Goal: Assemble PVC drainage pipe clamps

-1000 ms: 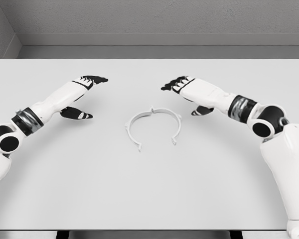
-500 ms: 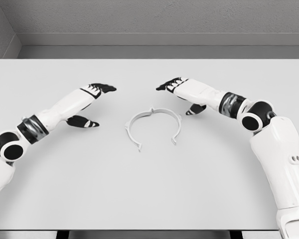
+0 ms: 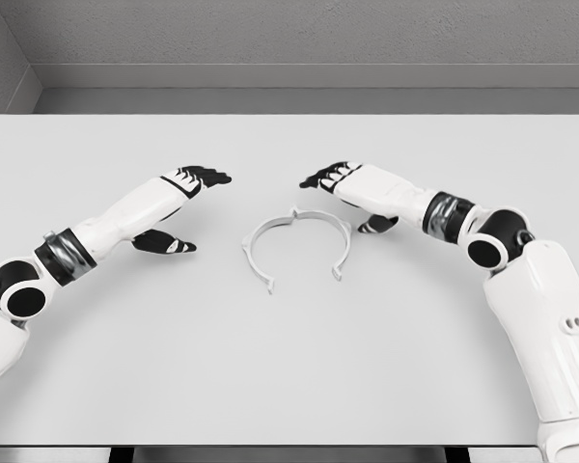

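Left hand [image 3: 179, 198], left of frame centre: fingers extended and loosely spread, thumb hanging below, holding nothing, above the table [image 3: 289, 367] and apart from the pipe clamp [image 3: 297, 245]. Right hand [image 3: 352, 188], just right of centre: likewise relaxed and empty, dark fingertips pointing toward frame left, thumb down beside the clamp's upper right arc, contact not discernible. Pipe clamp: white open ring lying flat at frame centre between both hands, gap toward the lower edge, small tabs at its top and ends.
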### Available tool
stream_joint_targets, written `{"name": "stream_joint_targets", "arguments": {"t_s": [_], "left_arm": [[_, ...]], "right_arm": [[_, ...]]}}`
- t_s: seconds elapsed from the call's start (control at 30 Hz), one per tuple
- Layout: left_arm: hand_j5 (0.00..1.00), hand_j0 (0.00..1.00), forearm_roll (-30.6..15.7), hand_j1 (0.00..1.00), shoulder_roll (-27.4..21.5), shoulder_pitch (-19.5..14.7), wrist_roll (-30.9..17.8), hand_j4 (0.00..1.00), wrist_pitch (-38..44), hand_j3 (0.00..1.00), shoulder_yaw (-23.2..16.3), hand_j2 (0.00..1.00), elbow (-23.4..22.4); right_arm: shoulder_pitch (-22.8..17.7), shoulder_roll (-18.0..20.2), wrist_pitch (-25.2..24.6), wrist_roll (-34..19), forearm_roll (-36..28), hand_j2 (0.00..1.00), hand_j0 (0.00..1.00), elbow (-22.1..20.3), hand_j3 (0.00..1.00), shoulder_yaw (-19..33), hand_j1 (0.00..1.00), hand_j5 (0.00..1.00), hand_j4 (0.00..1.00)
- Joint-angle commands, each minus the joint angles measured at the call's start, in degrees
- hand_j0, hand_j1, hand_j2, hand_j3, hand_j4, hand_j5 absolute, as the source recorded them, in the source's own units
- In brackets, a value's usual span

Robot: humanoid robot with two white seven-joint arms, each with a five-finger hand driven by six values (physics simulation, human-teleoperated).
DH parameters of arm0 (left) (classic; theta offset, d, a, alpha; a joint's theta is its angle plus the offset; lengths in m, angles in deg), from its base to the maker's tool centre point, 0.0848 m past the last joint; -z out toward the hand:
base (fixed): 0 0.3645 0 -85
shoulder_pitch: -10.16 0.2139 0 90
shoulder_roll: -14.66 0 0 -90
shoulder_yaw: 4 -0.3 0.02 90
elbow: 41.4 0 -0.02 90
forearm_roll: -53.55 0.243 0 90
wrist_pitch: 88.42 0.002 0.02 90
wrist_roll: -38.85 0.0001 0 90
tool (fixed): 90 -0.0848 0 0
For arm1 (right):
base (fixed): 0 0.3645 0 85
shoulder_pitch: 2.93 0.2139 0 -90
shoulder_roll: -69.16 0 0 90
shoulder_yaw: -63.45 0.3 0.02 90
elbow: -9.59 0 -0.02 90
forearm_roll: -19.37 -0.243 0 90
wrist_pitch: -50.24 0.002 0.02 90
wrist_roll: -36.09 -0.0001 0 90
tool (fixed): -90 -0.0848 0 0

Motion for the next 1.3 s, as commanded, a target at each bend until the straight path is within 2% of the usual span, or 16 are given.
{"name": "stream_joint_targets", "arguments": {"t_s": [0.0, 0.07, 0.5, 0.57, 0.7, 0.77, 1.27], "left_arm": [[1.0, 1.0, -0.4, 1.0, 0.0, 0.0, 0.0, 1.0, 0.0, 1.0, 0.0, 1.0, 0.1], [1.0, 1.0, -0.4, 1.0, 0.0, 0.0, 0.0, 1.0, 0.0, 1.0, 0.0, 1.0, 0.2], [1.0, 1.0, -0.4, 1.0, 0.1, 0.1, 0.1, 1.0, 0.0, 1.0, 0.0, 1.0, 0.6], [1.0, 1.0, -0.5, 1.0, 0.0, 0.0, 0.1, 1.0, 0.0, 1.0, 0.2, 1.0, 0.5], [1.0, 1.0, -0.4, 1.0, -0.2, -0.4, 0.1, 1.0, 0.0, 1.0, 0.6, 1.0, -0.1], [1.0, 1.0, -0.4, 1.0, -1.3, -0.5, 0.1, 1.0, 0.0, 1.0, 0.7, 1.0, -0.1], [1.0, 1.0, -0.5, 1.0, -2.3, -0.4, 0.0, 1.0, 0.0, 1.0, 0.7, 1.0, -0.1]], "right_arm": [[0.0, 0.1, -0.2, 0.0, -0.4, 1.0, 1.0, -0.7, 1.0, 0.1, 1.0, 1.0, 1.0], [-0.3, 0.1, -0.2, -0.1, -0.4, 1.0, 1.0, -2.8, 1.0, 0.1, 1.0, 1.0, 1.0], [-1.4, 1.2, -0.2, -0.1, -0.4, 1.0, 1.0, -3.2, 1.0, 0.2, 1.0, 1.0, 1.0], [-2.0, 1.2, -0.2, -0.1, -0.4, 1.0, 1.0, -5.2, 1.0, 0.2, 1.0, 1.0, 1.0], [-2.5, 1.1, -0.2, -0.1, -0.4, 1.0, 1.0, -5.7, 1.0, 0.0, 1.0, 1.0, 1.0], [-3.1, 1.1, -0.2, -0.1, -0.4, 1.0, 1.0, -7.3, 1.0, 0.0, 1.0, 1.0, 1.0], [-3.1, 1.1, -0.2, -0.1, 0.0, 1.0, 1.0, -6.4, 1.0, -0.8, 1.0, 1.0, 1.0]]}}
